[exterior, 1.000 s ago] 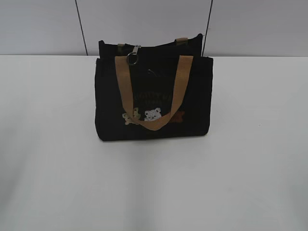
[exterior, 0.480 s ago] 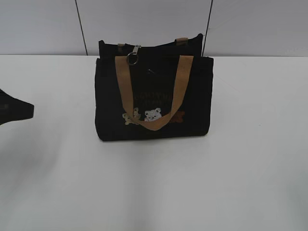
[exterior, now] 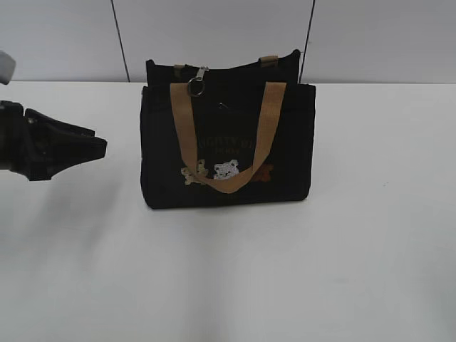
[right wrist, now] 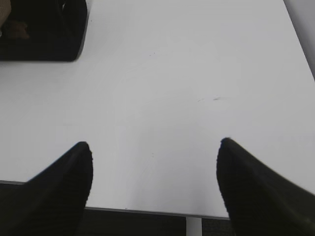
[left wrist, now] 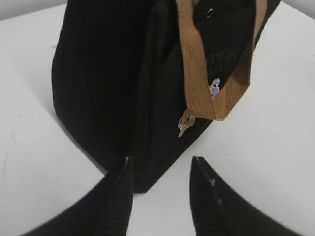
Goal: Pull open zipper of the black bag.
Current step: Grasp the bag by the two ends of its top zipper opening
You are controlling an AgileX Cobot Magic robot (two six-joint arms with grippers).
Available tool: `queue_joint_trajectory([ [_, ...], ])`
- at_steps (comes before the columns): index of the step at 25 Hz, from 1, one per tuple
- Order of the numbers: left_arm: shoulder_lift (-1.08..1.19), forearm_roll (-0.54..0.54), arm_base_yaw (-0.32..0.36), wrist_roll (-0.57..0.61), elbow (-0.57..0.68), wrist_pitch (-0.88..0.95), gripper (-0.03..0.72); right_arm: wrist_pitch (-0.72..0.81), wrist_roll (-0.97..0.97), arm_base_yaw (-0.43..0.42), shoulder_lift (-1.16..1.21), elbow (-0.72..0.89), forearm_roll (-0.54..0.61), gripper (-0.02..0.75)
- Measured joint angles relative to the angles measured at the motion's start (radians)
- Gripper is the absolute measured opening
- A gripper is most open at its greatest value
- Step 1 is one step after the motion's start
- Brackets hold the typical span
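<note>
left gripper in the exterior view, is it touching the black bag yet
No, the left gripper hangs apart from the black bag, with bare white table between them.

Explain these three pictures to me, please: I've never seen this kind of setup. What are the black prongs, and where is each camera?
This is a two-armed robot at a white table. One picture is taken from in front of the table; the other two come from cameras on the wrists, so the black prongs at their bottom edge are gripper fingers. The left gripper is open and empty, close to a bottom corner of the black bag without touching it; the front camera shows it coming in from the left. The right gripper is wide open over bare table, holding nothing. The bag stands upright with tan handles. Its zipper, with a metal ring, sits at the top left.
</note>
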Motion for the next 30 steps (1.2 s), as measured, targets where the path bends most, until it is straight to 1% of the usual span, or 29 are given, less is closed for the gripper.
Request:
queue_joint_trajectory([
  [2,0.048,-0.007,0.01,0.052,-0.031,0.035,0.312,0.0,0.0,0.0,0.0,0.0,0.0,0.594],
  [3,0.065,-0.011,0.011,0.063,-0.049,0.043,0.334,0.0,0.0,0.0,0.0,0.0,0.0,0.594],
  [7,0.148,-0.017,0.013,0.077,-0.112,0.08,0.451,0.0,0.0,0.0,0.0,0.0,0.0,0.594],
  [9,0.195,-0.02,0.013,0.08,-0.137,0.114,0.474,0.0,0.0,0.0,0.0,0.0,0.0,0.594],
  [16,0.331,-0.026,0.013,0.083,-0.217,0.223,0.487,0.0,0.0,0.0,0.0,0.0,0.0,0.594],
  [21,0.38,-0.032,0.001,0.083,-0.246,0.288,0.489,0.0,0.0,0.0,0.0,0.0,0.0,0.594],
  [25,0.393,-0.037,-0.026,0.083,-0.246,0.286,0.489,0.0,0.0,0.0,0.0,0.0,0.0,0.594],
  [30,0.397,-0.051,-0.055,0.096,-0.246,0.217,0.489,0.0,0.0,0.0,0.0,0.0,0.0,0.594],
])
